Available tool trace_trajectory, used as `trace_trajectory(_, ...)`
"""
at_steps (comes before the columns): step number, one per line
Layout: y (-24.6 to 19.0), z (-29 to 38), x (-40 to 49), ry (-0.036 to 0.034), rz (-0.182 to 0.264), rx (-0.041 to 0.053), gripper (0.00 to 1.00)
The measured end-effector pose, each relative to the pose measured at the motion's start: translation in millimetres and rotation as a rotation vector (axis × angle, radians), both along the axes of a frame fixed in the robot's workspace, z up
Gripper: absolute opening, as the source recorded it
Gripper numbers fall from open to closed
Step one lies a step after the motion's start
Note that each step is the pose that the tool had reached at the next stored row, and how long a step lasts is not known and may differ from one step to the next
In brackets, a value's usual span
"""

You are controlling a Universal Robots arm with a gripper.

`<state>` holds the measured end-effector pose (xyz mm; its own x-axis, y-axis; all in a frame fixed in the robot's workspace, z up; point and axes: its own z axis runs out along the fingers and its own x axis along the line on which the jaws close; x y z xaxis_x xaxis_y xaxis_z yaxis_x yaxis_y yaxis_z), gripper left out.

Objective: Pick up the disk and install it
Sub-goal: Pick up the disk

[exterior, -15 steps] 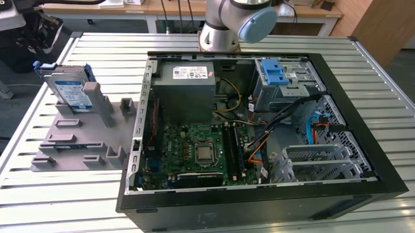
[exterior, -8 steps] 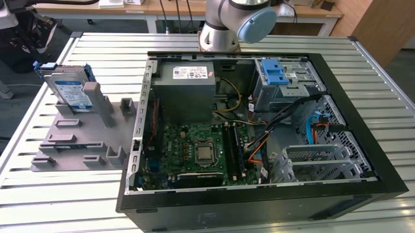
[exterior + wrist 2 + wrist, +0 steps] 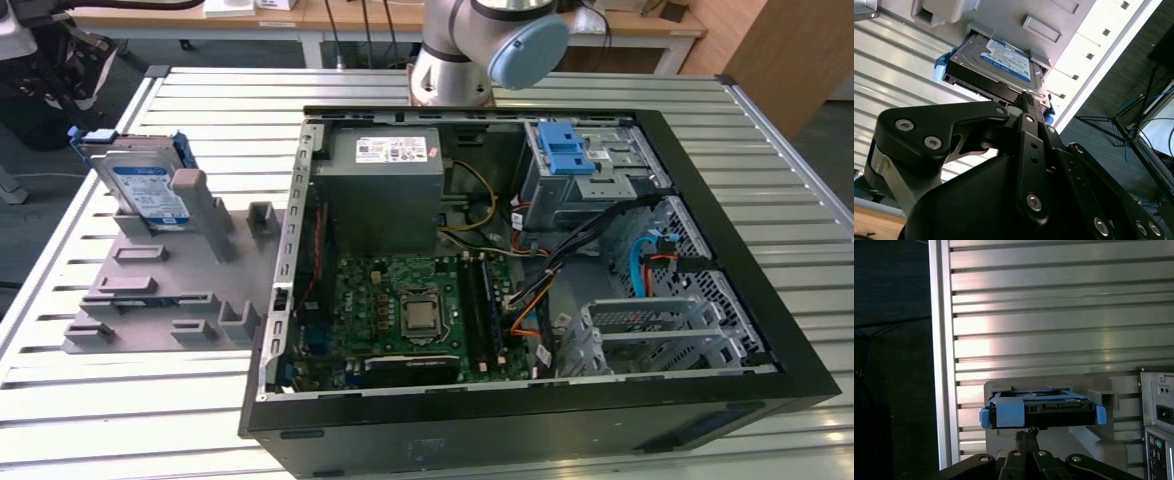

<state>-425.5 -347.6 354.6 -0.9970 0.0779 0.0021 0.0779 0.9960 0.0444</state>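
The disk (image 3: 144, 185), a silver drive with a blue-and-white label in a blue carrier, stands leaning in a slot of the grey fixture (image 3: 147, 300) at the exterior view's left, beside the open computer case (image 3: 747, 200). In both wrist views my gripper (image 3: 1026, 97) (image 3: 1026, 432) is shut with nothing in it. Its tips point at the disk (image 3: 999, 62) (image 3: 1041, 410) and stand apart from it. The arm's base (image 3: 467, 50) rises behind the case.
Inside the case a silver cage with a blue latch (image 3: 574, 150) sits at the far right corner, next to a grey box with a white sticker (image 3: 387, 190). Cables (image 3: 641, 260) and a motherboard (image 3: 414, 310) lie below. The slatted table (image 3: 134, 400) surrounds it.
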Motion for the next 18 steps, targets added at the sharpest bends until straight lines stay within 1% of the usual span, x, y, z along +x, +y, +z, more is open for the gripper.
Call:
trace_trajectory(6,0.0,0.0,-0.1,0.0,0.002,0.0,0.11)
trace_trajectory(11,0.0,0.0,-0.2,0.0,0.034,0.0,0.11)
trace_trajectory(18,0.0,0.0,-0.9,0.0,0.041,0.0,0.11)
